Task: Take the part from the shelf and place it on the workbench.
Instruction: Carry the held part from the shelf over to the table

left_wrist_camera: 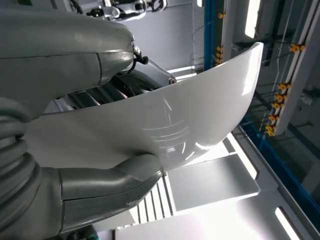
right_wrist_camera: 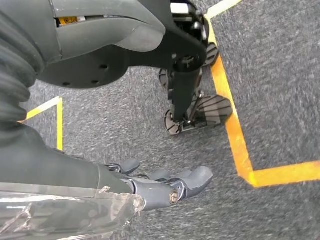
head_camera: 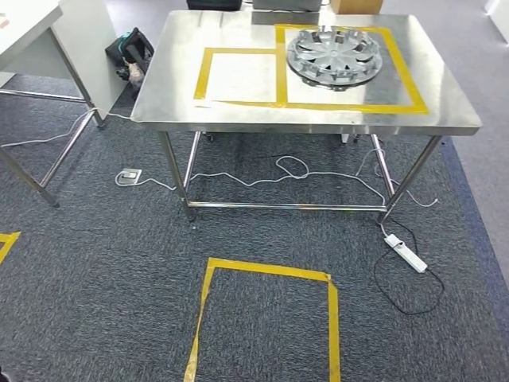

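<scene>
In the left wrist view my left hand [left_wrist_camera: 107, 185] grips a glossy white curved panel, the part [left_wrist_camera: 181, 120], between its grey thumb and the darker fingers behind it. The part is lifted, with ceiling lights and blue racking behind it. In the head view the steel workbench [head_camera: 174, 91] stands ahead, with two yellow-taped rectangles on top. The left rectangle [head_camera: 240, 76] is bare; a silver wheel cover [head_camera: 334, 54] lies in the right one. My right hand [right_wrist_camera: 166, 187] hangs over the grey carpet, fingers stretched out, holding nothing.
A yellow tape square [head_camera: 270, 318] marks the carpet in front of the workbench. White cables and a power strip [head_camera: 408, 253] lie under and right of it. A second table [head_camera: 30, 24] and a black bag [head_camera: 130, 49] stand to the left.
</scene>
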Controlling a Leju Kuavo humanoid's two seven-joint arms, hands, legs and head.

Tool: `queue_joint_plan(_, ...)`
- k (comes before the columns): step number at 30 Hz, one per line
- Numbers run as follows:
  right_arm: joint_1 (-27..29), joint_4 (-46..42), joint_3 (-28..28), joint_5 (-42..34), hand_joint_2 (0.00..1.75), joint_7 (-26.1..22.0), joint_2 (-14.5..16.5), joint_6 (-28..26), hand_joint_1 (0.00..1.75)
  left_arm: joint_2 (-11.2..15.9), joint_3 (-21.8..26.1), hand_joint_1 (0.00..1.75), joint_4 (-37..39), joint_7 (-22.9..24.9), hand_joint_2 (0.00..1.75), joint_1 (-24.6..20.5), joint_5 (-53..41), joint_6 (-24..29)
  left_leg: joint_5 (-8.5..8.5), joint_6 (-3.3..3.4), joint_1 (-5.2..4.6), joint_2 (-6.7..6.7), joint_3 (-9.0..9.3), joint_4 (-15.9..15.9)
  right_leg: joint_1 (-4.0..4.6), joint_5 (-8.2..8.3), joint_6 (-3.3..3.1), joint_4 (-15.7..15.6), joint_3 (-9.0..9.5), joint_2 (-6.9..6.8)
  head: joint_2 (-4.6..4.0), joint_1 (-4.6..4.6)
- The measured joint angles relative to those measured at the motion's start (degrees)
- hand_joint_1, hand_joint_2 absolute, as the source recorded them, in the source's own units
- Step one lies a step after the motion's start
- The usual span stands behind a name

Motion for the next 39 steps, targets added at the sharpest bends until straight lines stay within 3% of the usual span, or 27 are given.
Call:
queue_joint_plan(2,-0.02,0.0,0.02,0.01,1.75,0.03,0.02,0.25,0.0,-0.01,0.0,1.75,0.0,0.02,1.75,-0.05,-0.09,-0.05,0.16,0.54,0.1,-1.26,-0.09,-0.05,-0.22,-3.36,0.41,6.24,-2.85,3.7,0.0,0.34)
queue_joint_plan(4,0.16,0.0,0.04,0.02,1.75,0.06,0.04,0.43,0.0,-0.02,-0.01,1.75,0.01,0.04,1.75,-0.05,-0.15,-0.11,0.25,0.79,-0.02,-2.81,-0.26,-0.04,-0.25,-6.1,0.42,13.75,-6.69,5.21,0.0,0.43)
queue_joint_plan(5,0.28,0.0,0.06,0.02,1.75,0.07,0.04,0.44,0.0,-0.02,-0.01,1.75,0.02,0.04,1.75,-0.03,-0.16,-0.12,0.28,0.82,-0.07,-3.68,-0.28,-0.03,-0.24,-6.03,0.34,15.28,-7.66,5.41,0.0,0.44)
queue_joint_plan(6,0.37,0.0,0.08,0.02,1.75,0.07,0.04,0.45,0.0,-0.02,-0.01,1.75,0.02,0.04,1.75,-0.02,-0.18,-0.12,0.31,0.82,-0.1,-4.57,-0.25,-0.03,-0.24,-4.74,0.19,14.31,-7.45,5.57,0.0,0.43)
queue_joint_plan(7,0.4,0.0,0.09,0.02,1.75,0.06,0.04,0.46,0.0,-0.02,-0.01,1.75,0.02,0.04,1.75,-0.02,-0.21,-0.13,0.35,0.78,-0.1,-5.42,-0.18,-0.02,-0.26,-2.65,-0.01,11.33,-6.25,5.95,0.0,0.43)
queue_joint_plan(9,0.39,0.02,0.13,0.01,1.75,0.06,0.03,0.46,0.0,-0.02,-0.02,1.75,0.02,0.07,1.75,-0.05,-0.26,-0.17,0.42,0.52,-0.09,-6.82,-0.19,0.08,-0.51,1.02,-0.37,3.26,-2.84,8.56,0.0,0.42)
queue_joint_plan(11,0.29,0.03,0.19,-0.03,1.75,0.07,0.05,0.49,0.0,0.01,-0.02,1.75,0.02,0.21,1.75,-0.11,-0.24,-0.26,0.59,-0.07,-0.01,-7.84,-0.46,0.07,-0.64,1.91,-0.64,-0.86,-1.21,10.76,0.0,0.38)
queue_joint_plan(13,0.18,0.02,0.28,-0.1,1.75,-0.03,0.1,0.55,0.0,0.06,-0.03,1.75,0.04,0.5,1.75,-0.14,-0.06,-0.48,0.87,-0.88,0.23,-8.79,-0.72,-0.23,-0.49,1.85,-1.14,-1.22,-0.99,10.34,0.0,0.35)
queue_joint_plan(14,0.15,0.02,0.32,-0.21,1.75,-0.12,0.18,0.58,0.0,0.1,-0.05,1.75,0.08,0.77,1.75,-0.17,0.09,-0.67,0.91,-1.22,0.28,-8.56,-0.76,-0.21,-0.45,2.0,-1.44,-1.36,-0.84,9.9,0.0,0.35)
queue_joint_plan(15,0.16,0.02,0.33,-0.37,1.75,-0.26,0.25,0.62,0.0,0.19,-0.08,1.75,0.14,1.22,1.75,-0.29,0.32,-1.03,1.14,-1.0,0.26,-8.08,-0.71,-0.39,-0.45,2.08,-1.49,-1.48,-0.73,9.65,0.0,0.15)
queue_joint_plan(18,0.16,0.02,0.32,-1.1,1.75,-0.6,0.37,0.61,0.0,0.8,-0.38,1.75,0.47,4.21,1.75,-0.59,1.64,-3.82,1.18,0.78,0.07,-6.76,-0.42,-0.86,-0.28,2.02,-1.29,-1.49,-0.88,9.32,0.0,-0.34)
queue_joint_plan(19,0.14,0.02,0.32,-1.31,1.75,-0.66,0.37,0.61,0.0,1.17,-0.59,1.75,0.6,5.36,1.75,-0.5,2.12,-5.34,1.13,0.83,0.08,-6.8,-0.4,-0.9,-0.21,2.03,-1.4,-1.45,-0.82,9.22,0.0,-0.31)
queue_joint_plan(23,0.25,0.02,0.32,-1.69,1.75,-0.89,0.39,0.78,0.0,2.57,-1.38,1.75,1.01,7.54,1.75,-0.07,3.26,-10.71,1.77,-0.44,0.26,-6.75,-0.48,-1.22,-0.04,2.19,-1.73,-1.31,-0.73,9.23,0.0,-0.31)
queue_joint_plan(27,0.36,0.02,0.32,-1.89,1.75,-0.92,0.39,0.68,0.0,2.87,-1.52,1.75,1.27,8.06,1.75,0.0,3.25,-12.4,1.71,-1.15,0.35,-6.69,-0.54,-1.26,0.02,2.17,-1.81,-1.29,-0.79,9.24,0.0,-0.29)
queue_joint_plan(33,0.33,0.02,0.33,-1.86,1.75,-1.24,0.4,-0.32,0.0,2.87,-1.54,1.75,1.46,8.15,1.75,0.08,2.44,-12.34,1.59,-1.19,0.25,-6.7,-0.67,-1.18,-0.1,2.21,-1.67,-1.55,-0.69,9.22,0.0,-0.27)
queue_joint_plan(39,0.33,0.02,0.32,-2.05,1.75,-1.46,0.43,-0.46,0.0,2.88,-1.54,1.75,1.46,8.07,1.75,0.2,2.09,-12.09,1.33,-0.5,-0.17,-6.7,-0.87,-0.71,-0.54,2.15,-1.03,-1.6,-0.65,9.22,0.0,-0.29)
